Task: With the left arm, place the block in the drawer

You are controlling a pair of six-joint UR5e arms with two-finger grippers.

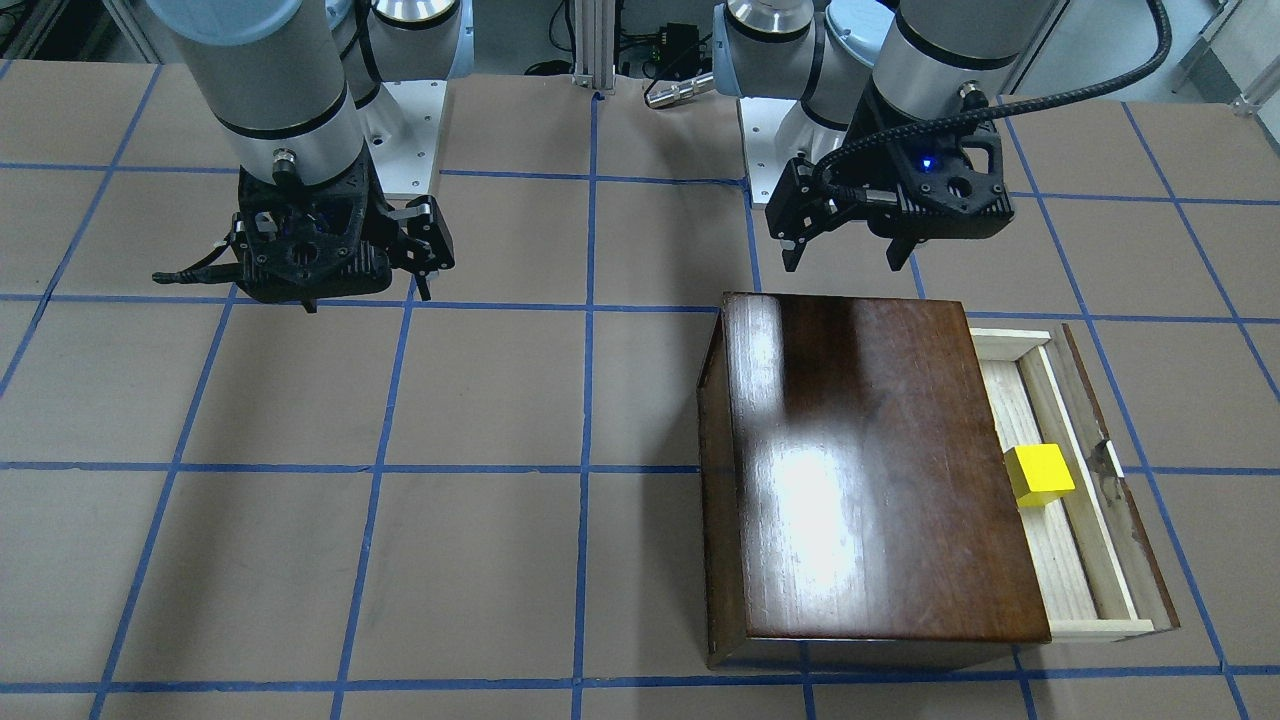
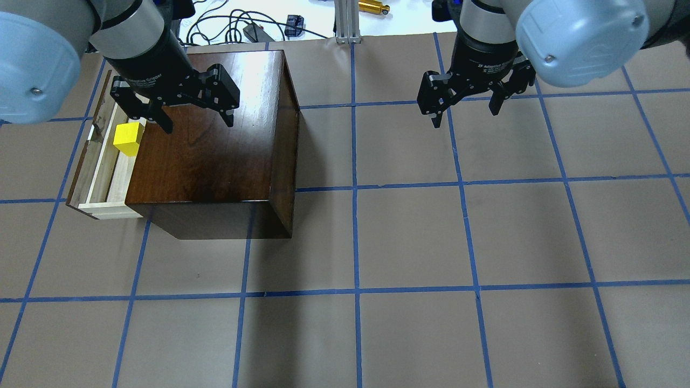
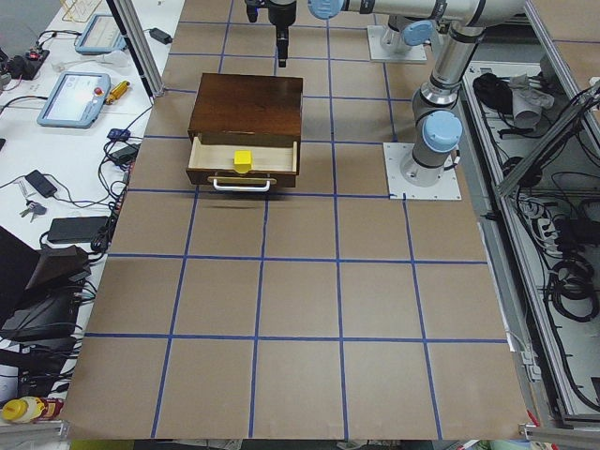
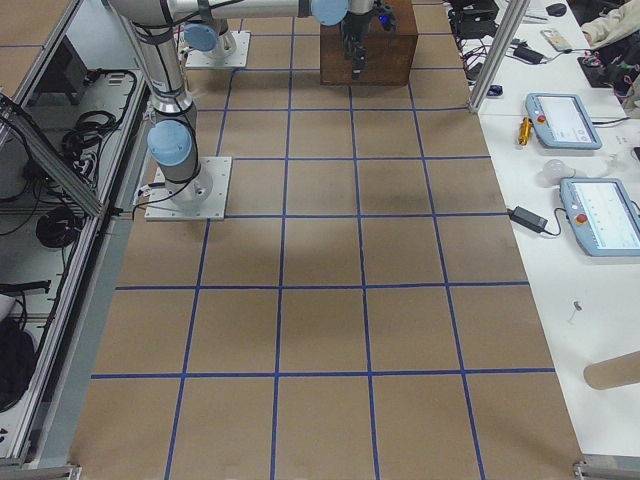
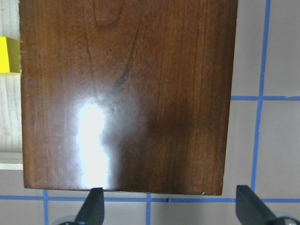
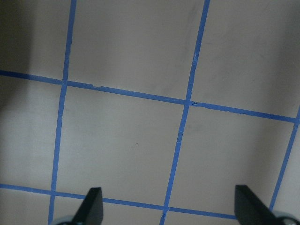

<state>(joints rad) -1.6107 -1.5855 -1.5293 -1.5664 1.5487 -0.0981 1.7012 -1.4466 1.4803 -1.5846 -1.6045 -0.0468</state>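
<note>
The yellow block (image 1: 1040, 474) lies in the pulled-out drawer (image 1: 1095, 570) of the dark-brown wooden box (image 1: 870, 470). It also shows in the overhead view (image 2: 128, 138), the left side view (image 3: 243, 159) and at the left edge of the left wrist view (image 5: 8, 55). My left gripper (image 2: 198, 124) is open and empty. It hovers above the box's top near the edge on the robot's side, apart from the block. My right gripper (image 2: 464, 116) is open and empty over bare table; its wrist view shows only tape lines between its fingertips (image 6: 93, 206).
The table is brown with a blue tape grid (image 2: 356, 188). The arm base plates (image 3: 424, 171) stand at the robot's edge. Side benches hold tablets (image 4: 565, 120) and cables (image 3: 56, 228).
</note>
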